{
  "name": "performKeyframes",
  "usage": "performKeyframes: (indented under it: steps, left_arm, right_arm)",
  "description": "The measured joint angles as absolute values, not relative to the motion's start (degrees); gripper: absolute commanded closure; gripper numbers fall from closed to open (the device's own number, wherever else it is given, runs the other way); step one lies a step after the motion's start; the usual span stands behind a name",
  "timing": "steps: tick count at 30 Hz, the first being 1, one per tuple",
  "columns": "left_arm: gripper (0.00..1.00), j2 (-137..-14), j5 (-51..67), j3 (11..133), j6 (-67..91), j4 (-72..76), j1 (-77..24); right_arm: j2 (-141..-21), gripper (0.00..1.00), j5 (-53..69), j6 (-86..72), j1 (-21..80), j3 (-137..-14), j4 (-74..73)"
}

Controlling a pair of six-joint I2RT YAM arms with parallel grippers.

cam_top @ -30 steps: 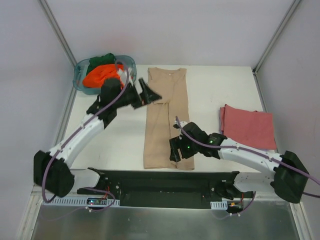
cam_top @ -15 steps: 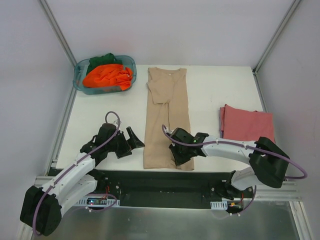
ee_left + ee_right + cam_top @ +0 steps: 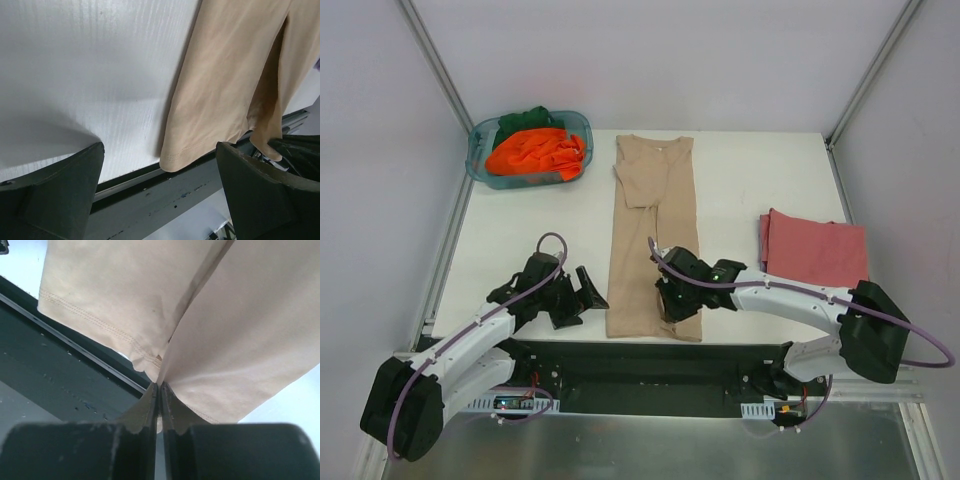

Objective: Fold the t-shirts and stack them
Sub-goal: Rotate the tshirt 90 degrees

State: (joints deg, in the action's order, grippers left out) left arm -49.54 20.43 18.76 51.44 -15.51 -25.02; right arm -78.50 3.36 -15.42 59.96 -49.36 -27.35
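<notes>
A tan-beige t-shirt [image 3: 653, 230] lies as a long strip down the middle of the table, sleeves folded in. My right gripper [image 3: 672, 308] is shut on its bottom hem [image 3: 150, 360] near the table's front edge. Cloth is pinched between the two fingers [image 3: 150, 407]. My left gripper [image 3: 588, 298] stands open just left of the same hem's left corner [image 3: 175, 160], touching nothing. A dusty red t-shirt [image 3: 817, 253] lies folded at the right. An orange t-shirt [image 3: 535, 150] and a dark green t-shirt [image 3: 525, 120] are heaped in the tub.
The teal see-through tub [image 3: 485, 172] sits at the back left corner. A black rail [image 3: 650, 370] runs along the front edge between the arm bases. Metal frame posts stand at both back corners.
My left arm swung from the shirt's collar end down to the front left of the hem. My right gripper went from open to shut on the hem and moved slightly left.
</notes>
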Motion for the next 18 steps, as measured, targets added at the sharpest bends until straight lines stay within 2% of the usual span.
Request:
performKeyframes:
  steps: [4,7,9,16,18]
  left_arm:
    - [0.06,-49.8,21.0,18.7,51.5,-15.4,-25.6]
    - [0.05,-49.8,21.0,18.7,51.6,-15.4,-25.8]
    - [0.05,-49.8,21.0,18.7,51.6,-15.3,-26.0]
    - [0.07,-50.2,20.9,18.7,52.0,-14.9,-27.0]
    - [0.09,-50.2,20.6,18.7,52.2,-14.7,-27.8]
  right_arm:
    - [-80.7,0.88,4.6,-16.7,60.6,-49.4,-26.0]
    - [-84.7,0.72,4.9,-17.8,61.1,-49.4,-24.5]
    - [-87.4,0.39,5.4,-18.8,61.6,-49.4,-23.0]
    - [-88.6,0.04,6.2,-20.2,64.1,-50.0,-21.2]
    - [-86.1,0.04,6.1,-20.0,64.4,-49.8,-21.4]
